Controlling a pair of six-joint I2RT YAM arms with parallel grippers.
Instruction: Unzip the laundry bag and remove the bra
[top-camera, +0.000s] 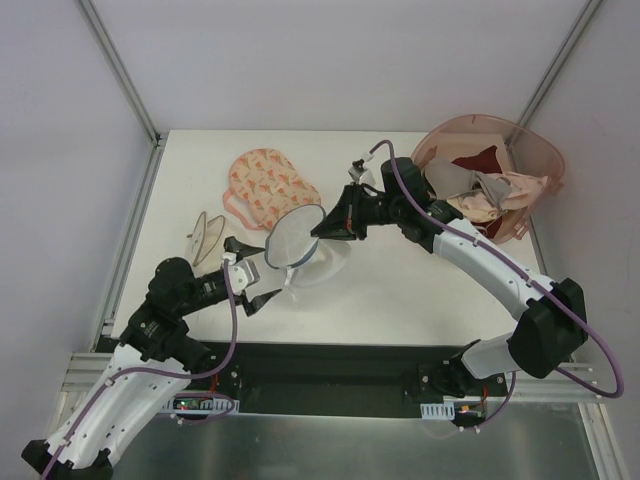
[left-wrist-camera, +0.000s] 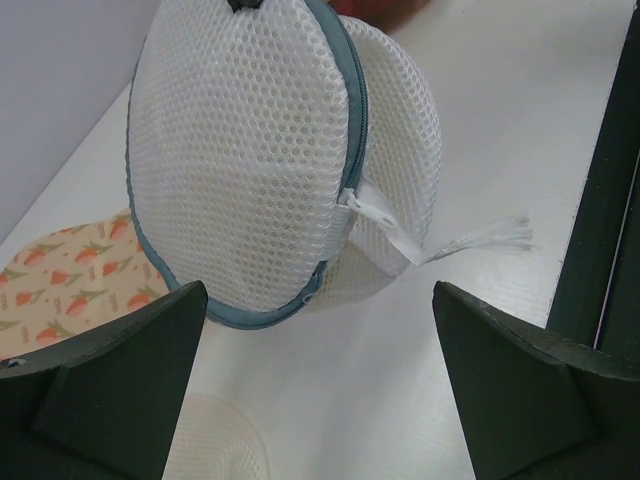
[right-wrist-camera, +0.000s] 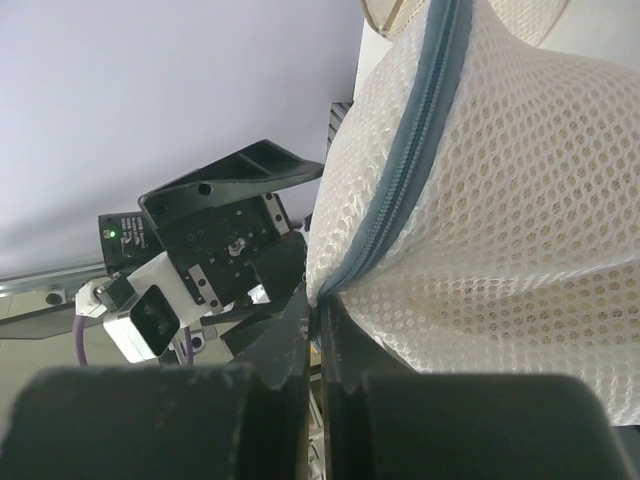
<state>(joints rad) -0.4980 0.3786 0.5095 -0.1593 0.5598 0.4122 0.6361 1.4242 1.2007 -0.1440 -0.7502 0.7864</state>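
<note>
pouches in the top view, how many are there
3: the white mesh laundry bag at mid-table, pinched by the right gripper, the pink printed pouch lying flat behind it, and the brown-rimmed cream mesh bag at the left. The tub may hide more.

A robotics lab test cell: a white table (top-camera: 400, 300) is boxed in behind and beside by plain pale walls (top-camera: 320, 60) on aluminium struts (top-camera: 120, 70), with two cabled arms (top-camera: 480, 258) bolted to a black rail (top-camera: 330, 370) at its near edge.

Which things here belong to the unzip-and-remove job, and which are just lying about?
Job: laundry bag, its rim pinched by right gripper, jaws shut; left gripper, jaws open, facing it; bra not visible.
Lying about: printed pink pouch; pink tub of garments; brown-rimmed cream mesh bag.
</note>
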